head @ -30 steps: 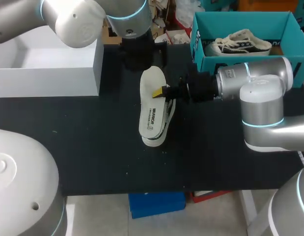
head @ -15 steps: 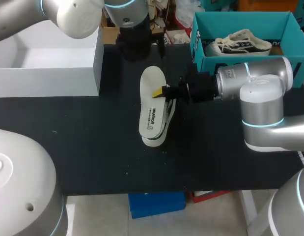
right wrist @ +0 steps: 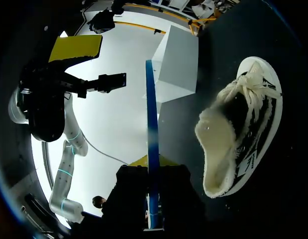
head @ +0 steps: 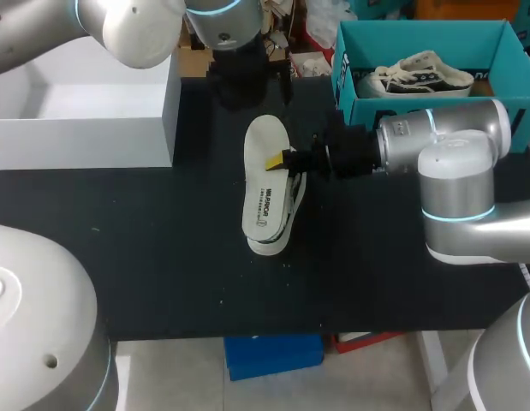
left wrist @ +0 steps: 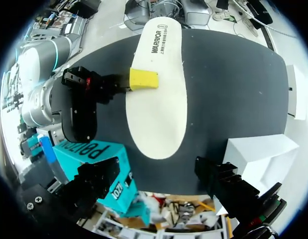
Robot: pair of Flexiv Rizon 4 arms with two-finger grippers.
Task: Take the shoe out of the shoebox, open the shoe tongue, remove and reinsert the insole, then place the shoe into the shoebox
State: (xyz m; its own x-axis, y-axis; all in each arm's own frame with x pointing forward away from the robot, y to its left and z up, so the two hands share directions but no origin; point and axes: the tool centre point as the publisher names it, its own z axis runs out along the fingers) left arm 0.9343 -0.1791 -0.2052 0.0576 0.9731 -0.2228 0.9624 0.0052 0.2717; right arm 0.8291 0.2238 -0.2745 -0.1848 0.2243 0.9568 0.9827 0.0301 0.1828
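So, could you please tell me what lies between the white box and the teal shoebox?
In the head view, the insole, pinched by the right fingers, hangs over the shoe on the black table.

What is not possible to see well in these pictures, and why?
Head view: the shoe lies mostly under the insole.
Head and left wrist views: the right gripper has its lower finger hidden beneath the insole.
Right wrist view: the insole shows only edge-on, so its faces are unseen.
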